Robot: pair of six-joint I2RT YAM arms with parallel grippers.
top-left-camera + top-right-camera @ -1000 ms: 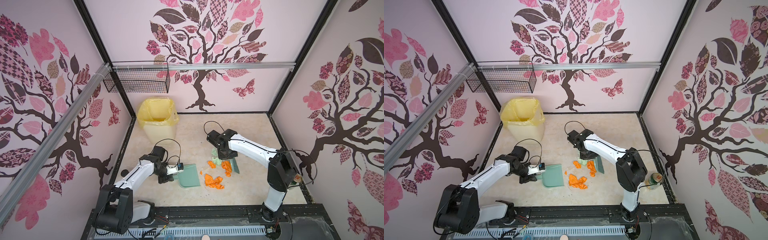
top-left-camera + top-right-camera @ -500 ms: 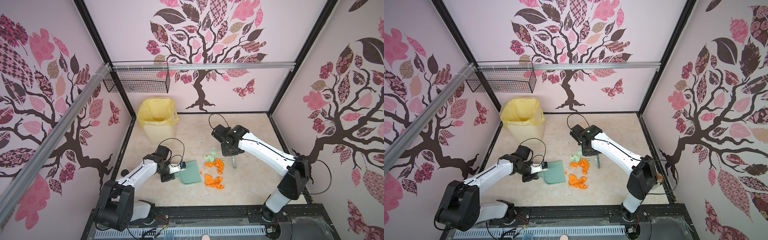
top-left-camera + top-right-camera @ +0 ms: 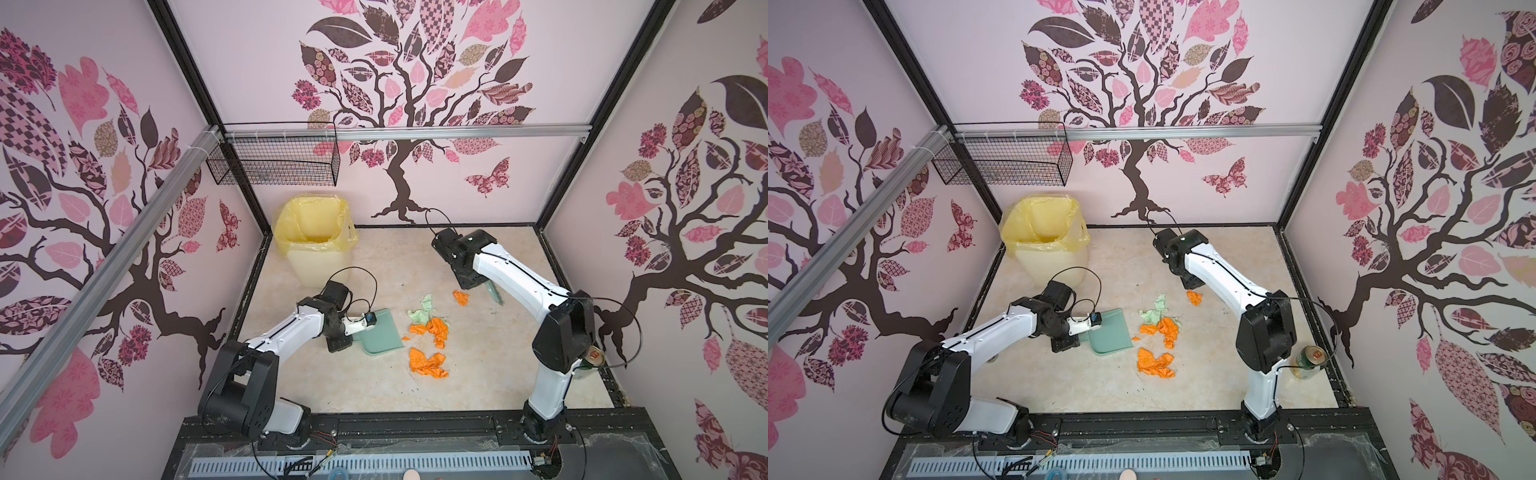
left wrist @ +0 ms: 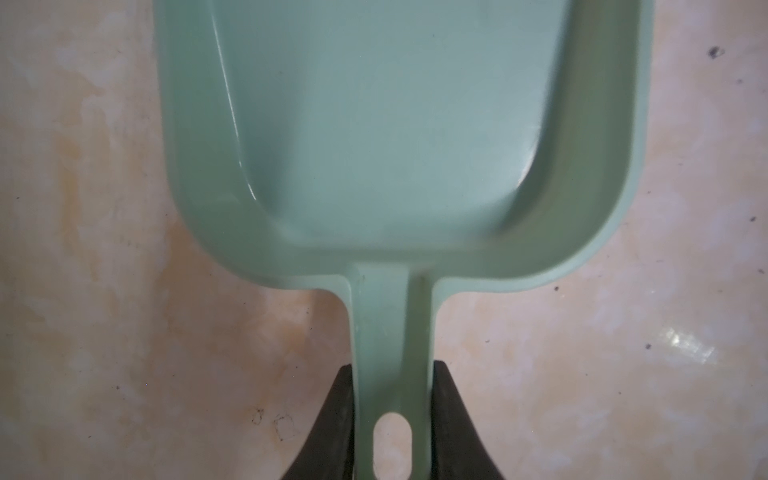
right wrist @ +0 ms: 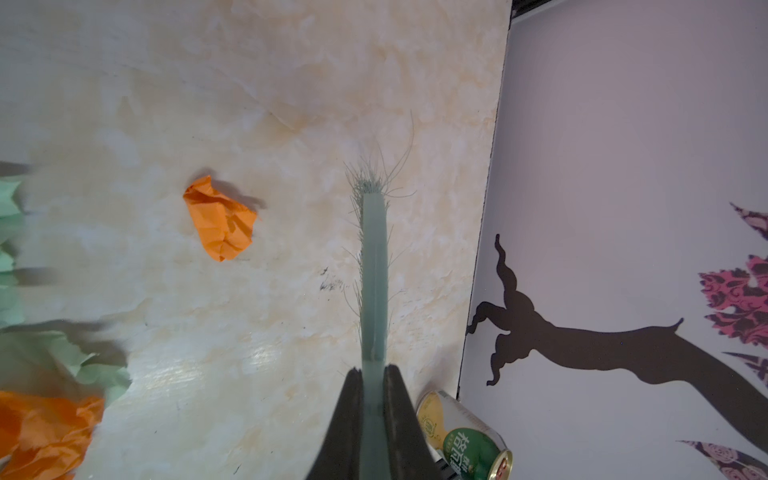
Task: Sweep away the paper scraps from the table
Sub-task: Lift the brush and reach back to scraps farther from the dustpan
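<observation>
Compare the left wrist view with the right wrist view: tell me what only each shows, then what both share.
Only the left wrist view: the dustpan, nothing in the part shown, its handle clamped in the left end effector.
Only the right wrist view: the brush clamped in the right end effector, orange and mint paper scraps, and a can by the patterned wall.
Both: the marbled table, and an end effector shut on a green tool's handle.
</observation>
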